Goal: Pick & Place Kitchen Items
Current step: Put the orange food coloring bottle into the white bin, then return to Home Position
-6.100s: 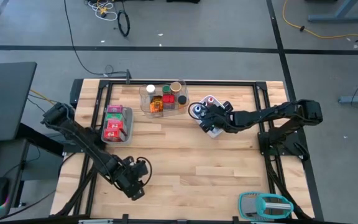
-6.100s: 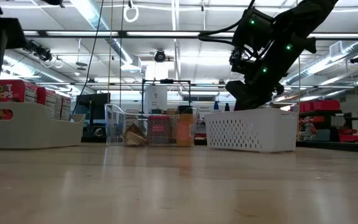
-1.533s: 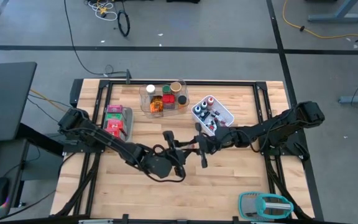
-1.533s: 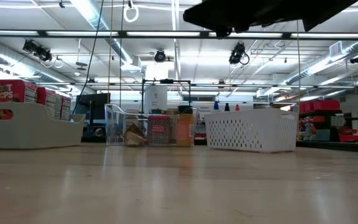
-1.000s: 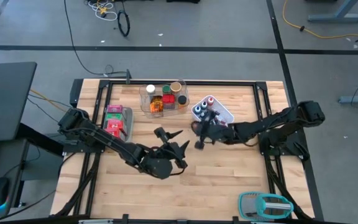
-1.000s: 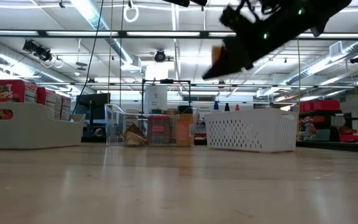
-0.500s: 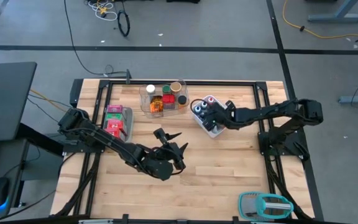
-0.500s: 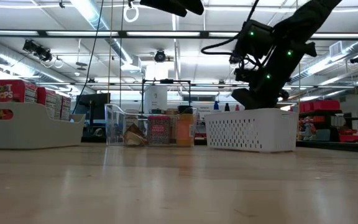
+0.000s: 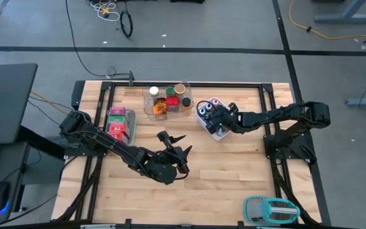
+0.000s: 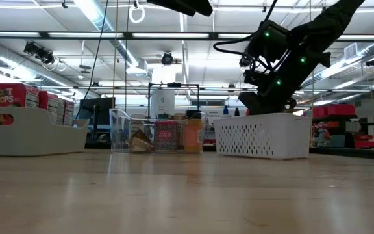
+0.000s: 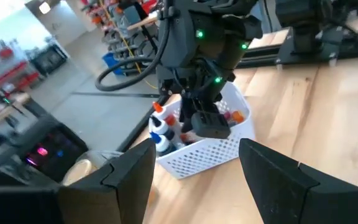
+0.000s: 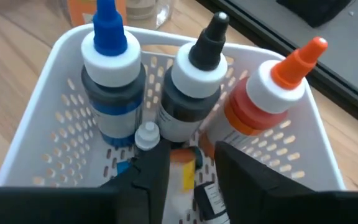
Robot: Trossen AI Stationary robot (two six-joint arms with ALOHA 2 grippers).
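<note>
Toward the bench's left edge, the grey bin (image 9: 120, 127) already held red boxes (image 9: 114, 129); at the far edge the clear tray (image 9: 167, 102) held jars (image 9: 184, 100), and the white mesh basket (image 9: 218, 117) held bottles (image 12: 112, 87). The sorting looked mostly done. The left gripper (image 9: 173, 145) hung mid-bench, fingers spread and empty. The right gripper (image 12: 182, 165) was down in the basket, fingers slightly apart around an orange packet (image 12: 185, 168); whether it gripped the packet could not be told.

Evenly bright throughout, lit by ceiling strip lights (image 10: 89, 13) that glare in the low view. Soft, short shadows on the wooden table (image 9: 234, 172). Left wrist background blurred, perhaps by motion. Right wrist close-up slightly soft.
</note>
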